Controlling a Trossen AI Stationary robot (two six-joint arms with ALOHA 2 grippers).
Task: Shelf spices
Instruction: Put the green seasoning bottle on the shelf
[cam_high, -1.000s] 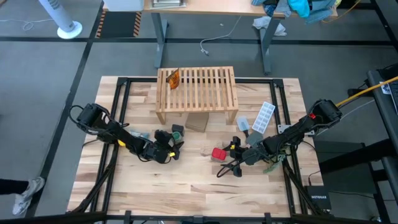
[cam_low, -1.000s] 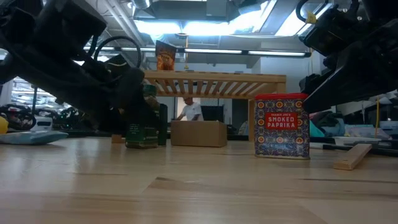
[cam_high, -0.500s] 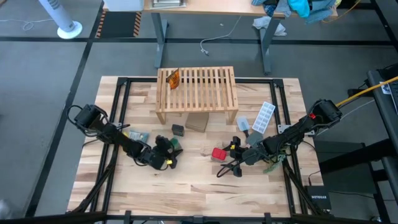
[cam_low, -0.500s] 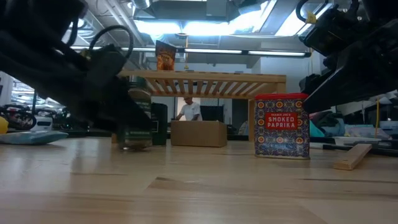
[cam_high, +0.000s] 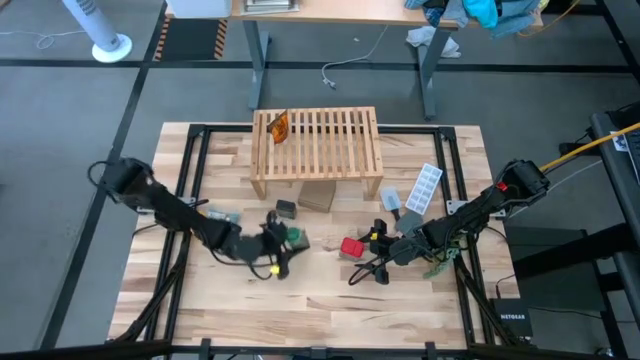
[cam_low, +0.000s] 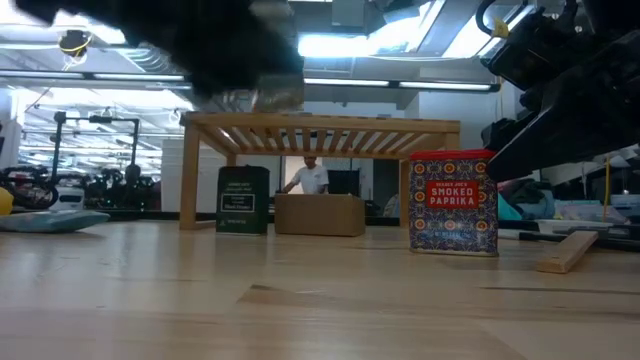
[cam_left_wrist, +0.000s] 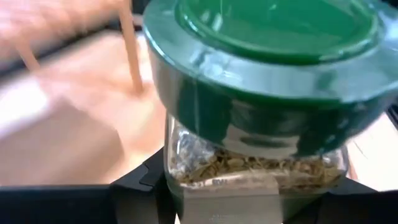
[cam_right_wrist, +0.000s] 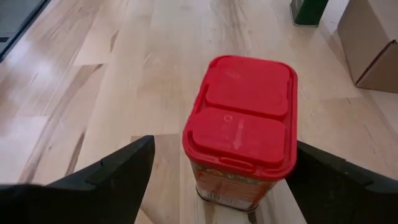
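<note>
My left gripper (cam_high: 286, 243) is shut on the green round jar (cam_left_wrist: 267, 68), which is up off the table. In the low view the jar (cam_low: 268, 96) is level with the shelf's top. My right gripper (cam_right_wrist: 224, 144) is open, one finger on either side of the red jar (cam_right_wrist: 240, 127), which stands on the table (cam_high: 352, 247). The dark box-like jar (cam_high: 287, 209) stands in front of the shelf (cam_high: 316, 140). An orange packet (cam_high: 279, 126) lies on the shelf's slats at their left end. My left gripper pinches the green jar's glass body (cam_left_wrist: 193, 165), just below the green lid, between its two fingers (cam_left_wrist: 134, 186). The fingers come nearly level from the table's left side. The jar is lifted clear of the table with its lid up.
A cardboard box (cam_high: 316, 196) stands under the shelf's front edge, beside the dark jar. A white ice-cube tray (cam_high: 426, 188) lies at the right, and a small wooden piece (cam_low: 565, 252) near the right arm. A person shows in the room behind (cam_low: 305, 175).
My left gripper has risen from the table and moved a little toward the table's right edge, rolling as it went. The green jar, which stood on the table beside the dark jar, is now lifted clear, up at the height of the shelf's top.
</note>
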